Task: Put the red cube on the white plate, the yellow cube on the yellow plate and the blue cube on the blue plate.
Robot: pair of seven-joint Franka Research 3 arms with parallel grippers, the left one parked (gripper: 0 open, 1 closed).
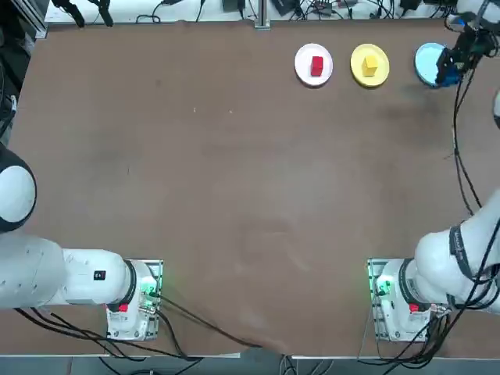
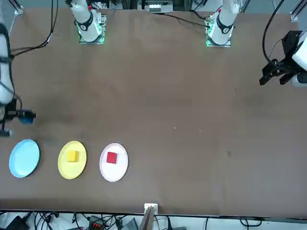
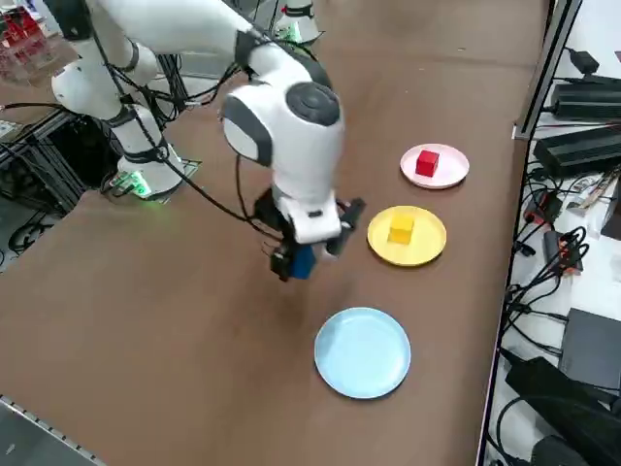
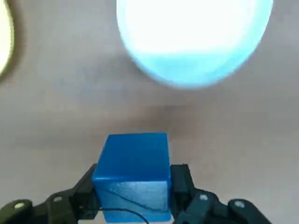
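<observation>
Blue, solid, small and block-shaped, the blue cube (image 3: 303,263) is clamped between the two fingers of the right end effector (image 4: 132,189), raised above the smooth brown surface (image 1: 234,195). The round, flat, light-blue blue plate (image 3: 362,353) lies below the end effector and farther out from the arm's base; cube and plate are apart. Remaining operation, as judged: move outward over the plate, lower, release.

CAUTION: Release before the cube is over the plate may drop it on the rim or beside it; insufficient outward travel would be the likely cause. Release from too high may make the cube bounce or tip. Excess downward travel may press the cube into the plate and twist it in the grip. Early sideways opening may drag the cube or shift the light plate.

Adjacent items: the round yellow plate (image 1: 358,76), bearing the small solid yellow cube (image 1: 370,66), lies to the left of the end effector, next beyond the blue plate. Farther left, the round white plate (image 1: 305,72) bears the small solid red cube (image 1: 316,66). A leftward overshoot at low height could strike the yellow pair. Slack black cables (image 1: 456,141) trail from the end effector toward the base and could snag during a wide swing
</observation>
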